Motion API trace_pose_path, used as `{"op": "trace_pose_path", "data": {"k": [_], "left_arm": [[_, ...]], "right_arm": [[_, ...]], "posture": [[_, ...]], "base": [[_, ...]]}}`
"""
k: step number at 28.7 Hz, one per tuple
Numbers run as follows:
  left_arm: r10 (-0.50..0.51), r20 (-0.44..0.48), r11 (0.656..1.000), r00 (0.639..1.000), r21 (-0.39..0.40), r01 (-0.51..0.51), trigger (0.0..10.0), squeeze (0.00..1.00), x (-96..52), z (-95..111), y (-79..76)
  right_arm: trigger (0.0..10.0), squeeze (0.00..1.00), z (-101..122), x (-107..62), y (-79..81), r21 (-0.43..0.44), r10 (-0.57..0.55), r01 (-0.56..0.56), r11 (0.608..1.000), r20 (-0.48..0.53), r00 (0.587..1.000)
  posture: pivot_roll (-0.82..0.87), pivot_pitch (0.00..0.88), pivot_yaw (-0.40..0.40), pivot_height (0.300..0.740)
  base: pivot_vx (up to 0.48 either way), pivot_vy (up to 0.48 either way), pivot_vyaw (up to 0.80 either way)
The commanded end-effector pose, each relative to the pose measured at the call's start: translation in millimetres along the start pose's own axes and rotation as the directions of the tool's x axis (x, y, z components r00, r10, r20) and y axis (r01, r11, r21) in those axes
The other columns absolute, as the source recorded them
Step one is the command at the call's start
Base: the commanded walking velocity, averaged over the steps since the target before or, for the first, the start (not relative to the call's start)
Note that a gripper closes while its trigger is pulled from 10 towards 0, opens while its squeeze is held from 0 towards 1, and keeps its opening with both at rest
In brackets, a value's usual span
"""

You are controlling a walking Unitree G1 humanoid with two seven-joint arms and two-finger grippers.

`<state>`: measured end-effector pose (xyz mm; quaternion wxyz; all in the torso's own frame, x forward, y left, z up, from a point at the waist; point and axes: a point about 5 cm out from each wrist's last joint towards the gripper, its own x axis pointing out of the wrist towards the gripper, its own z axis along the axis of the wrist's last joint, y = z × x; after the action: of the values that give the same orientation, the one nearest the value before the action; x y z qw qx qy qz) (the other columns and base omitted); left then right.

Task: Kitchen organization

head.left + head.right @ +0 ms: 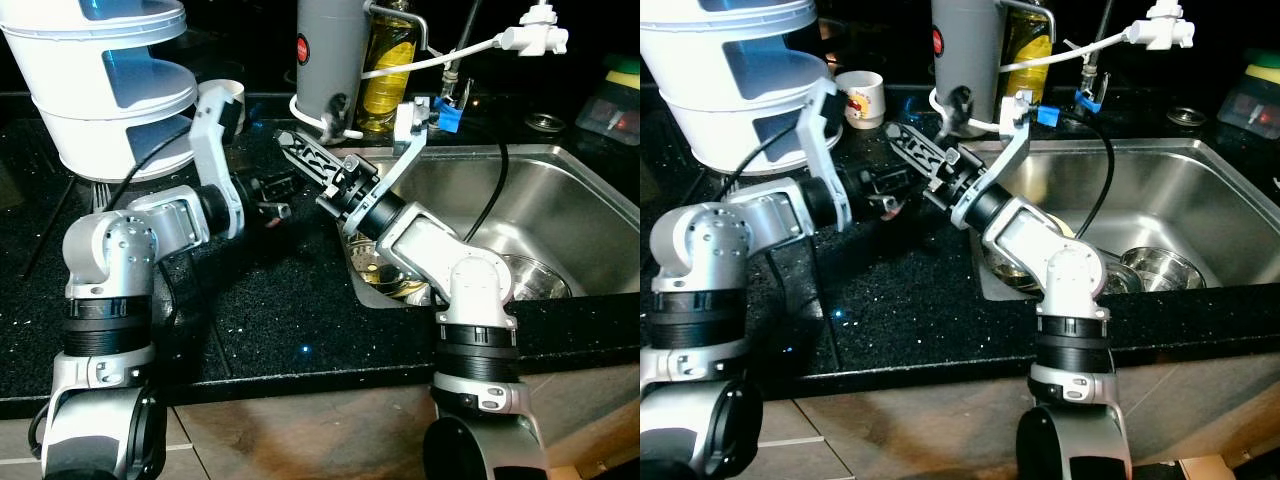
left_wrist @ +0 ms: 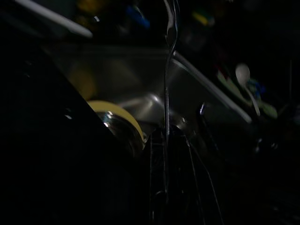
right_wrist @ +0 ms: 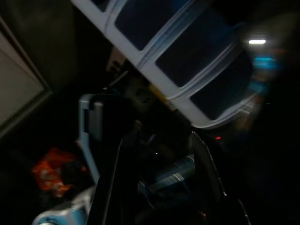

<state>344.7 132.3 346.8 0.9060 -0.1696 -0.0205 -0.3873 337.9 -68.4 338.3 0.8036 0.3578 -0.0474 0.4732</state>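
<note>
A thin metal utensil (image 2: 167, 70) is gripped in the left gripper (image 1: 272, 198) over the black counter (image 1: 280, 310), beside the sink (image 1: 560, 190), seemingly for handover; the right gripper (image 1: 300, 152) is held spread nearby.

Taking the sink (image 1: 560, 190) as landmark: bowls (image 1: 535, 275) lie in it, the countertop (image 1: 270, 320) stretches to its left, a stacked container (image 1: 110, 80) stands far left, a mug (image 1: 860, 97) beside that (toward the sink), and a bottle (image 1: 388, 65) behind its left corner.
</note>
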Motion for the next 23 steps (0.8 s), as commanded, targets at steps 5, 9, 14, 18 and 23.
{"op": "trace_pose_path", "data": {"k": [5, 9, 14, 18, 23], "left_arm": [[0.046, 0.069, 0.999, 0.997, -0.019, -0.045, 0.0, 0.0, -8.3, 16.8, 10.3], [-0.054, 0.015, 0.998, 0.998, -0.036, 0.054, 0.0, 0.0, -5.4, 5.6, -3.6], [-0.112, -0.026, 0.992, 0.993, -0.059, 0.111, 0.0, 0.0, 0.6, -6.4, -15.2], [-0.159, -0.085, 0.985, 0.984, -0.076, 0.153, 0.0, 0.0, 5.2, -21.0, -24.9], [-0.168, -0.091, 0.983, 0.982, -0.096, 0.159, 0.0, 0.0, 6.1, -27.5, -28.2]], "right_arm": [[10.0, 1.0, 7.7, -7.6, -17.7, -0.039, -0.118, 0.119, 0.992, 0.031, 0.993], [10.0, 0.0, 7.6, -4.5, -19.9, -0.049, -0.152, 0.153, 0.987, 0.026, 0.988], [10.0, 0.0, 6.0, -1.0, -19.4, -0.04, -0.149, 0.151, 0.988, 0.03, 0.988], [10.0, 0.0, 9.9, 3.7, -14.0, 0.03, -0.106, 0.104, 0.994, 0.068, 0.992], [10.0, 0.0, 13.7, 4.9, -11.3, 0.039, -0.086, 0.083, 0.996, 0.082, 0.993]], "posture": [[0.04, 0.19, -0.019, 0.74], [0.04, 0.19, -0.021, 0.74], [0.04, 0.191, -0.021, 0.74], [0.05, 0.192, -0.022, 0.74], [0.04, 0.191, -0.022, 0.74]], "base": [[0.0, 0.0, 0.0], [0.0, 0.0, 0.0], [0.0, 0.0, 0.0], [0.0, 0.0, 0.0], [0.0, 0.0, 0.0]]}}
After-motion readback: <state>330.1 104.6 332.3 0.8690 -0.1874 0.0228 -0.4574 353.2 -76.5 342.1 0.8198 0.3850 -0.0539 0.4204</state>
